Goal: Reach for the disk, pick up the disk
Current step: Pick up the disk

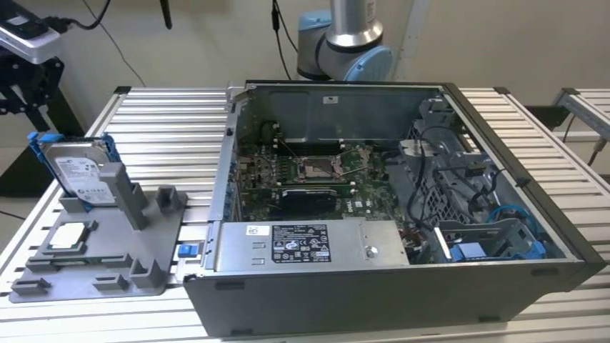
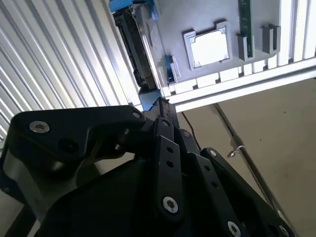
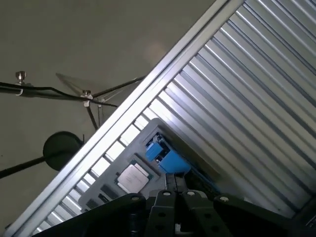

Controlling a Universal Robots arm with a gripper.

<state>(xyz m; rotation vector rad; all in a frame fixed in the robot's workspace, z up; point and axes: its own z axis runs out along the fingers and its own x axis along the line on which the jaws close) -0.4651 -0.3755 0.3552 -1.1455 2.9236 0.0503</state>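
The disk (image 1: 74,170) stands upright in a slot of the grey fixture (image 1: 153,246) on the exterior view's left. It is silver with a white label and a bright blue frame. My gripper (image 1: 24,86) hangs above and outside the table's edge on the exterior view's left, apart from the disk. In the second wrist view the disk (image 2: 137,49) is seen edge-on just beyond the black gripper (image 2: 159,104). In the first wrist view its blue frame (image 3: 167,159) sits just past the gripper (image 3: 174,184), whose fingers look pressed together with nothing between them.
A small square processor chip (image 1: 67,236) lies on the fixture beside the disk, also in both wrist views (image 2: 210,47) (image 3: 132,178). A tiny blue clip (image 1: 187,250) sits by the open computer case (image 1: 381,286). The slatted table (image 1: 162,128) ends close to the fixture.
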